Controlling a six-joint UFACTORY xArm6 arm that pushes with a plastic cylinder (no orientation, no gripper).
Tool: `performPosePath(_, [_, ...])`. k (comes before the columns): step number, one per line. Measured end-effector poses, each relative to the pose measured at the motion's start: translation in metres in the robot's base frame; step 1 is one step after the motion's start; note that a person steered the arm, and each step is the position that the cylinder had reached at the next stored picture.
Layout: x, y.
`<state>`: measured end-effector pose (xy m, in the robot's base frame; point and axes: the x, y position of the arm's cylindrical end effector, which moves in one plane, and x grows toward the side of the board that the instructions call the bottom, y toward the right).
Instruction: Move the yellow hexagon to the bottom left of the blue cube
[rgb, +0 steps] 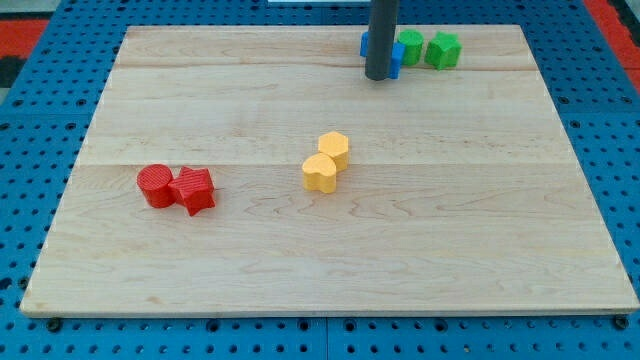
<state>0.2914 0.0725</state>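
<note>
A yellow hexagon (335, 148) sits near the board's middle, touching a second yellow block (319, 173) just below and left of it. The blue cube (394, 55) is at the view's top, mostly hidden behind my rod; only its edges show on either side. My tip (378, 76) rests on the board right at the blue cube's front, well above and to the right of the yellow hexagon.
Two green blocks (410, 46) (443, 49) stand just right of the blue cube at the top edge. A red cylinder (156, 185) and a red star-like block (194, 189) touch each other at the left. The wooden board (480, 220) lies on a blue pegboard.
</note>
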Motion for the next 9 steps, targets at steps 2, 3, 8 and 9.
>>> performPosePath(2, [0.124, -0.023])
performPosePath(3, [0.224, -0.050])
performPosePath(8, [0.059, -0.035])
performPosePath(9, [0.022, -0.035])
